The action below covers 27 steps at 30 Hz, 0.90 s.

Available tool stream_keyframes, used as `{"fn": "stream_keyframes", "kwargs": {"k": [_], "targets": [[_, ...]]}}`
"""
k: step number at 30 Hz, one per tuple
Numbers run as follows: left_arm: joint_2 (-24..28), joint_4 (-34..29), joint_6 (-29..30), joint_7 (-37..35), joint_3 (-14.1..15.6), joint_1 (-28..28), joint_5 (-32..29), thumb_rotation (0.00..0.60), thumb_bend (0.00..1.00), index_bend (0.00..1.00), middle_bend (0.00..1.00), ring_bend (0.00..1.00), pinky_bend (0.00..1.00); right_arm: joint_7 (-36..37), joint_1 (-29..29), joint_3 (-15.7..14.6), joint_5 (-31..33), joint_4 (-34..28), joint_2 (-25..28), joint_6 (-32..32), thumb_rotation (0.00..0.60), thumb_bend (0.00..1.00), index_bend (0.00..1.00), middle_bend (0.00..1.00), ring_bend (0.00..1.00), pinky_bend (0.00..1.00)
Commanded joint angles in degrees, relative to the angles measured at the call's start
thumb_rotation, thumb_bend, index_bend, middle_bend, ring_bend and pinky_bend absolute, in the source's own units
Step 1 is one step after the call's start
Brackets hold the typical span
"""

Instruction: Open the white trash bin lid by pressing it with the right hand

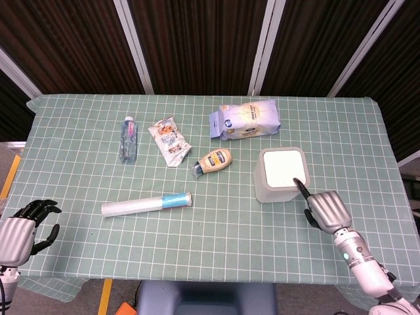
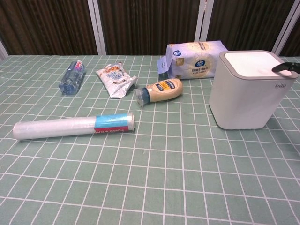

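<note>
A green checked table stands before dark curtains, the white bin at its right. The right hand, fingers curled with one extended, reaches the closed lid's near corner; pressing down comes next. The left hand rests empty, loosely spread

From the chest view only one dark fingertip of the right hand shows over the white trash bin; the rest runs off the right edge. Whether that fingertip touches the lid or hovers just above it, I cannot tell. The left hand is cut by the head view's left edge. The printing on the snack packet is too small to read.
</note>
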Motion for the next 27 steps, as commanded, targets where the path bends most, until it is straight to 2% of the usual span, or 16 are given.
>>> {"fn": "stream_keyframes", "kwargs": {"k": [1,27], "targets": [[-0.03,0.03,-0.07,0.01,-0.01,-0.01,-0.08,0.6,0.42,0.41,0.3,0.27,0.47,0.85,-0.01,-0.59,-0.79,-0.07,0.39,-0.12,0.6,0.59,0.0,0.68,0.84,0.8],[-0.14,-0.03,-0.52,0.48,0.18,-0.2,0.1,0.6,0.42,0.41,0.3,0.27,0.47,5.66,1.37,-1.06,-0.99,3.78,-0.38,-0.97,0.6,0.59,0.0,0.68,0.84,0.8]]}}
